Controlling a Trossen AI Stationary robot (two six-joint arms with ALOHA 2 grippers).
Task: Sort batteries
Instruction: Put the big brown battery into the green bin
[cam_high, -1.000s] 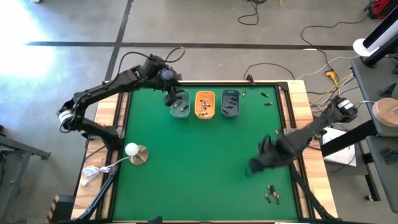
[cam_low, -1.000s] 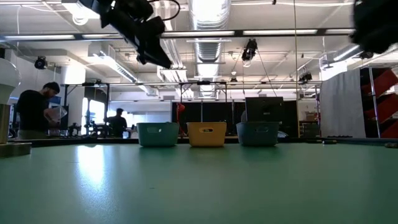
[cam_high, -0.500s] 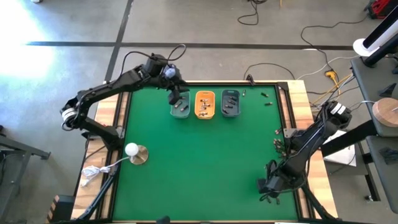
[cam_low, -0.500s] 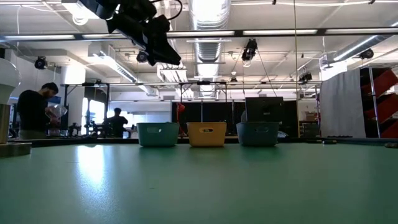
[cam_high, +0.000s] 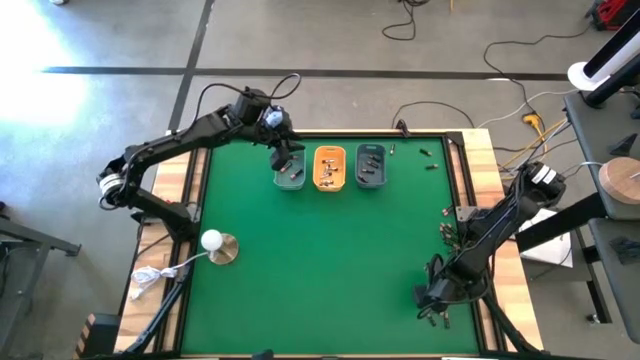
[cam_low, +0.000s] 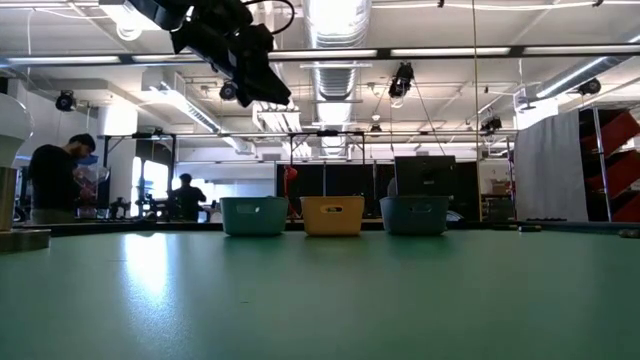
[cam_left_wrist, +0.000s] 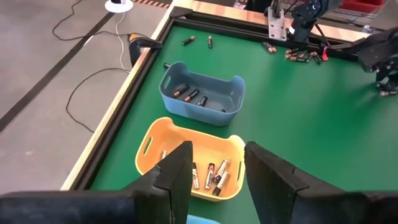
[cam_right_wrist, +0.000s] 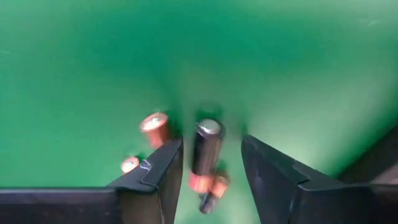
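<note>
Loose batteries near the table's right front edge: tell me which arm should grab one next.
The right. Its gripper is down over that cluster, open fingers straddling a dark cylindrical battery with a copper end. The left gripper hangs open above the three small trays at the far side.

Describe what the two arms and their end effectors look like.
Both arms, the left arm and the right arm, are dark, jointed and slim. A thin dark cable loops by the left wrist. Each end effector, left and right, has two flat, dark, angular fingers.

Three trays (cam_high: 329, 167) sit side by side at upper centre; loose batteries (cam_high: 438, 314) lie at lower right.
</note>
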